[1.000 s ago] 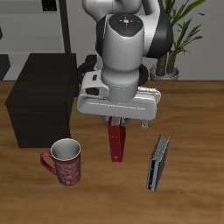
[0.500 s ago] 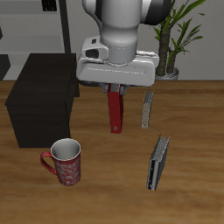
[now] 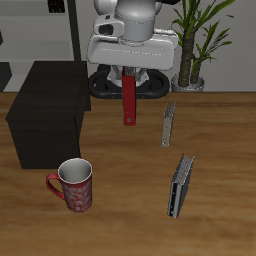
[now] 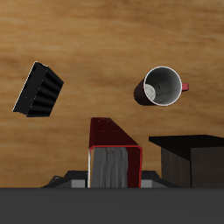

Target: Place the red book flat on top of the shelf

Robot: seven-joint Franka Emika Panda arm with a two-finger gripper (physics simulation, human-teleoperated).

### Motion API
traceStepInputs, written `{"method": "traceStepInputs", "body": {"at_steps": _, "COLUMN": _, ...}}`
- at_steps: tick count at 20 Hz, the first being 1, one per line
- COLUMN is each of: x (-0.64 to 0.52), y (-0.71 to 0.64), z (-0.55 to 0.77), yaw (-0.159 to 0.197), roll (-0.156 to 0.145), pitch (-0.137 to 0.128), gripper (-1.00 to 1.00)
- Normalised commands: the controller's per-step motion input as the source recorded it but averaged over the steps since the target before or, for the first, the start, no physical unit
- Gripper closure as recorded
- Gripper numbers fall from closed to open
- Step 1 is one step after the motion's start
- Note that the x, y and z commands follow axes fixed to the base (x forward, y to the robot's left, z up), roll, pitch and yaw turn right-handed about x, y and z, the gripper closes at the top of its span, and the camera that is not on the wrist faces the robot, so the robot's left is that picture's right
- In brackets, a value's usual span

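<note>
Red book [image 3: 129, 98] is hanging upright in the closed gripper [image 3: 130, 70], clear of the wooden table [image 3: 220, 150], beside the dark shelf [image 3: 48, 110]. Below, a red mug [image 3: 72, 184], a thin grey book [image 3: 168, 126] and a dark grey-black book [image 3: 179, 186] are sitting apart.

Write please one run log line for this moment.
phase: carry | gripper: shut on red book, hanging upright above table | shelf: top bare | mug: on table | placed: no

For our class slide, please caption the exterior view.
Gripper holds the red book upright above the table, beside the shelf.
</note>
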Motion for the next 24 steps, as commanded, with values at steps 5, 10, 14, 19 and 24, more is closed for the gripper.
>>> {"method": "traceStepInputs", "body": {"at_steps": 5, "x": -0.4, "y": -0.06, "z": 0.29, "yaw": 0.036, "roll": -0.051, "pitch": -0.021, "gripper": 1.0}}
{"method": "traceStepInputs", "body": {"at_steps": 10, "x": -0.36, "y": -0.13, "z": 0.29, "yaw": 0.036, "roll": -0.078, "pitch": -0.025, "gripper": 1.0}}
{"method": "traceStepInputs", "body": {"at_steps": 14, "x": -0.25, "y": -0.14, "z": 0.21, "yaw": -0.006, "roll": -0.082, "pitch": -0.005, "gripper": 1.0}}
{"method": "traceStepInputs", "body": {"at_steps": 19, "x": -0.32, "y": -0.03, "z": 0.25, "yaw": 0.044, "roll": -0.105, "pitch": -0.042, "gripper": 1.0}}
{"method": "traceStepInputs", "body": {"at_steps": 24, "x": -0.24, "y": -0.07, "z": 0.16, "yaw": 0.01, "roll": -0.093, "pitch": -0.02, "gripper": 1.0}}
